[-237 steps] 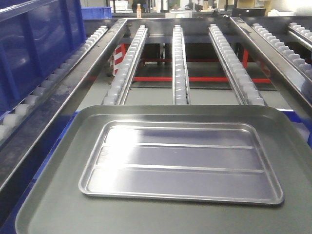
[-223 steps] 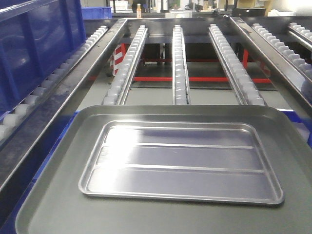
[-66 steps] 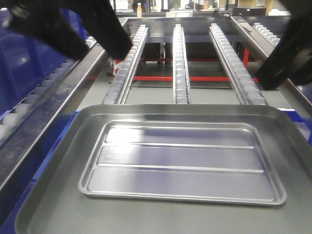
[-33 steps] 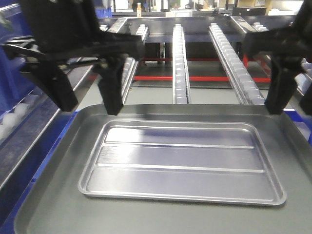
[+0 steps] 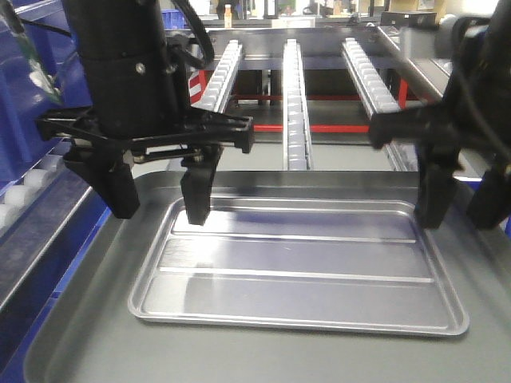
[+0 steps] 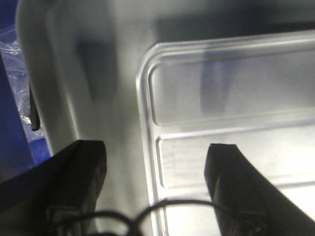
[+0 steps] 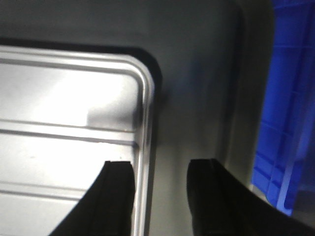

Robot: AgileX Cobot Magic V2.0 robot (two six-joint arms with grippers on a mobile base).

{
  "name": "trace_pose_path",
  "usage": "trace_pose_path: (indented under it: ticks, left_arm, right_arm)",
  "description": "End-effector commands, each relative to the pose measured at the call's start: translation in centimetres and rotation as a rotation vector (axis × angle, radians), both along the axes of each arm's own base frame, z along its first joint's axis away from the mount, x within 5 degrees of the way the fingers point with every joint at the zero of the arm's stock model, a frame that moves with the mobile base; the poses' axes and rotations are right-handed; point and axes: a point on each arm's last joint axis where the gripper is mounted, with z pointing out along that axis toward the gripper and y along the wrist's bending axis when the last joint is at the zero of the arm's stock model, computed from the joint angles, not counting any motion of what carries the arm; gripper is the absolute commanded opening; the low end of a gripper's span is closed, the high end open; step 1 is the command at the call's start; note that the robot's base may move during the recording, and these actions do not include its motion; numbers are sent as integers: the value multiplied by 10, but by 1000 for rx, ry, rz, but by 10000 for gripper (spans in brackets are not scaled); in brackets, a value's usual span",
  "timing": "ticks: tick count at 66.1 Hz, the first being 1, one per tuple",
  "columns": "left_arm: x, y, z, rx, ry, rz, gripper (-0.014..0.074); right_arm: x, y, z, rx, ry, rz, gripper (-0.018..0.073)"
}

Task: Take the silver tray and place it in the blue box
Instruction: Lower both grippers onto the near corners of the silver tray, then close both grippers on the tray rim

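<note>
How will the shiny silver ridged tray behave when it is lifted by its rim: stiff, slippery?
The shiny silver ridged metal tray probably stays stiff: its raised rim and two ridges brace it. Its polished, glaring surface suggests it is slippery, so it may slide on the larger dull grey tray if pushed. Being shallow and thin, it looks light.

You get the blue box [image 5: 17, 128] only partly, cut by the left edge; both wrist views blur the silver tray [image 6: 236, 98]
</note>
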Motion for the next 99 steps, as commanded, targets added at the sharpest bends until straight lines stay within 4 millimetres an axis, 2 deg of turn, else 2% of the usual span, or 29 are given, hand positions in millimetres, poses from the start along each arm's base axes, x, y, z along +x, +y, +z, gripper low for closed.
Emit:
trace_pose_path:
  ticks: [1, 14, 27, 45, 60, 69, 85, 99]
  left_arm:
    - [4, -2, 18, -50, -65, 19, 339]
    - [7, -5, 5, -30, -43, 26, 335]
    - [9, -7, 4, -54, -54, 47, 335]
    - [12, -10, -10, -33, -30, 47, 335]
    - [12, -9, -11, -26, -24, 48, 330]
    - [11, -9, -11, -18, -19, 48, 246]
    - [12, -8, -11, -5, -31, 40, -116]
    - [13, -7, -11, 5, -41, 33, -97]
  right_arm:
    - [9, 2, 12, 24, -81, 7, 380]
    - [13, 4, 0, 13, -55, 9, 380]
    - [16, 6, -8, 5, -37, 10, 380]
    - [18, 7, -8, 10, -45, 11, 380]
    - [18, 7, -8, 10, -45, 12, 379]
    - [18, 6, -8, 9, -45, 12, 309]
    - [17, 6, -9, 5, -36, 11, 41]
    - [17, 5, -8, -7, -36, 16, 58]
